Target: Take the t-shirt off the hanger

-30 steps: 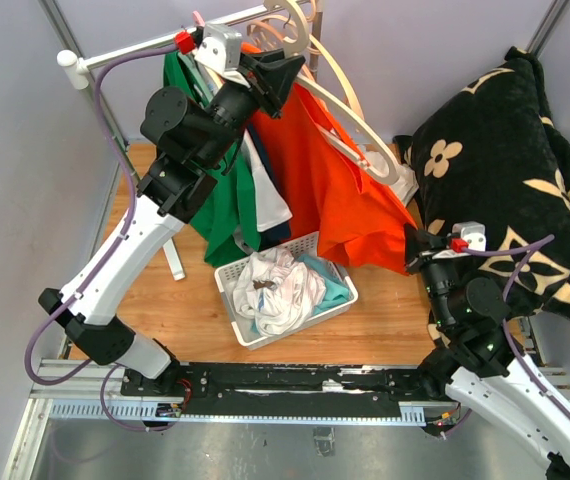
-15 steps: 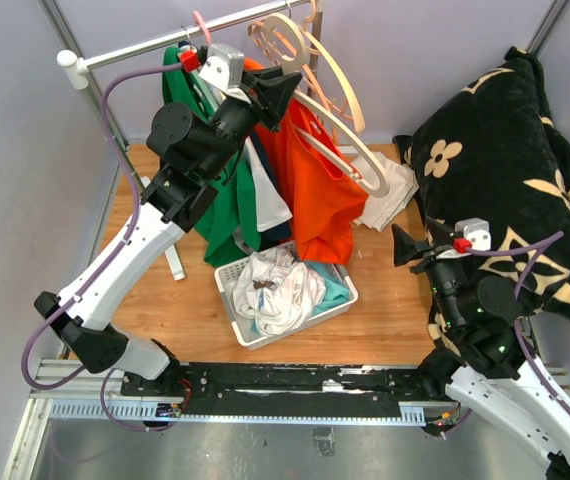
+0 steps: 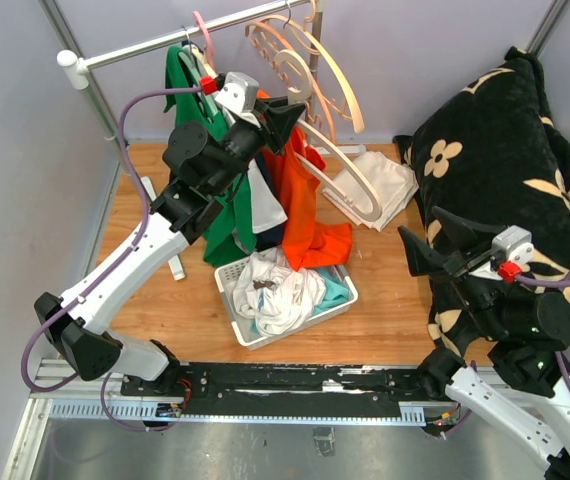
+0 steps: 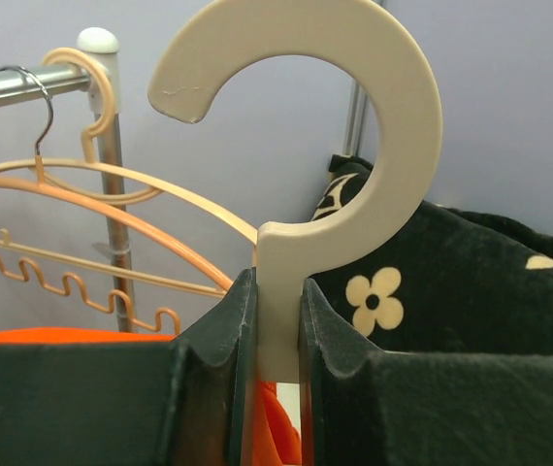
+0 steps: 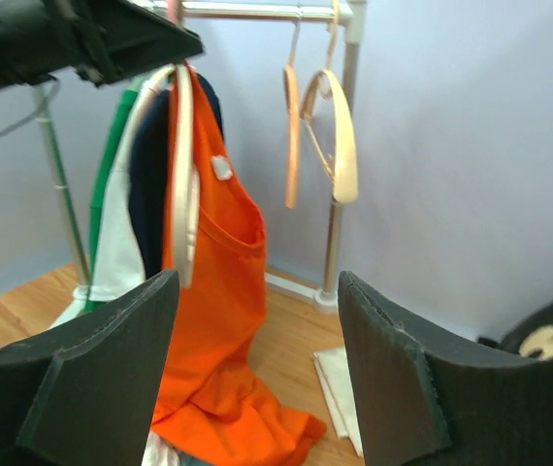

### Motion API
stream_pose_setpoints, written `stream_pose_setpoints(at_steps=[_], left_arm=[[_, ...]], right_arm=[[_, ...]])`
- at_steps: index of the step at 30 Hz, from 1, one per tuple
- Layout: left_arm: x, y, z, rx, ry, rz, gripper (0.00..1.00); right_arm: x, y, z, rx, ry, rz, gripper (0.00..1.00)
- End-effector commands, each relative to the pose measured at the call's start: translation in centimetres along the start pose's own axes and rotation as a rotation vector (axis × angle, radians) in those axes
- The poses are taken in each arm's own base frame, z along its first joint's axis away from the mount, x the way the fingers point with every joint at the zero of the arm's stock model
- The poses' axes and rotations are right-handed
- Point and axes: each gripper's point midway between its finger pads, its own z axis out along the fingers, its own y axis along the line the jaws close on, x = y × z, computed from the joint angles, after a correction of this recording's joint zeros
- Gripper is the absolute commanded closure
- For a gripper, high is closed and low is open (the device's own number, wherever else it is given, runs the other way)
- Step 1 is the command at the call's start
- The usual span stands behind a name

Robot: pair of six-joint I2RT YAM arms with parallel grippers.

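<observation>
t-shirt (image 3: pixel 310 215), the orange one, hangs in the upper middle of the overhead view. it drops straight down from the cream hanger (image 4: pixel 344 146), and its lower hem is bunched on the far rim of the white basket (image 3: pixel 235 275) and the wooden surface (image 3: pixel 385 310) beside it. from the right wrist view you see a white label at the collar, with the cloth falling in a long drape to the boards.

left pincer (image 4: pixel 276 320) is clamped tight on the hanger, both dark fingers (image 4: pixel 228 330) pressed flat against the stem just under the big hook. the hook is up in the air and off the rail (image 3: pixel 145 45). in the overhead view one long arm of the hanger slants bare toward the folded white cloth (image 3: pixel 385 185) right of centre. how much of the hanger sits inside the shirt i can't tell.

right pincer (image 5: pixel 257 282) is spread wide and holding nothing. it is raised at the lower right of the overhead view, well apart from the shirt and pointing toward it, in front of the black flowered cushion (image 3: pixel 505 150).

behind the left pincer a green shirt (image 3: pixel 220 215) and white and navy garments hang off the rail. bare wooden hangers (image 3: pixel 305 50) swing at the top centre. the basket is stuffed with crumpled pale clothes.
</observation>
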Motion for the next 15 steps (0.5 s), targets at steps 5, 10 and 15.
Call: stream_pose_setpoints(at_steps=[5, 10, 15], left_arm=[[-2.4, -0.5, -0.5, 0.027, -0.078, 0.002, 0.99], [-1.5, -1.5, -0.2, 0.045, -0.059, 0.025, 0.99], [-0.8, -2.8, 0.2, 0.064, -0.033, 0.052, 0.99]], right_arm=[[-2.7, 2.8, 1.0, -0.166, -0.052, -0.018, 0.32], [-2.2, 3.6, 2.6, -0.193, -0.029, -0.009, 0.33], [-1.8, 3.9, 4.1, -0.193, -0.022, -0.001, 0.35]])
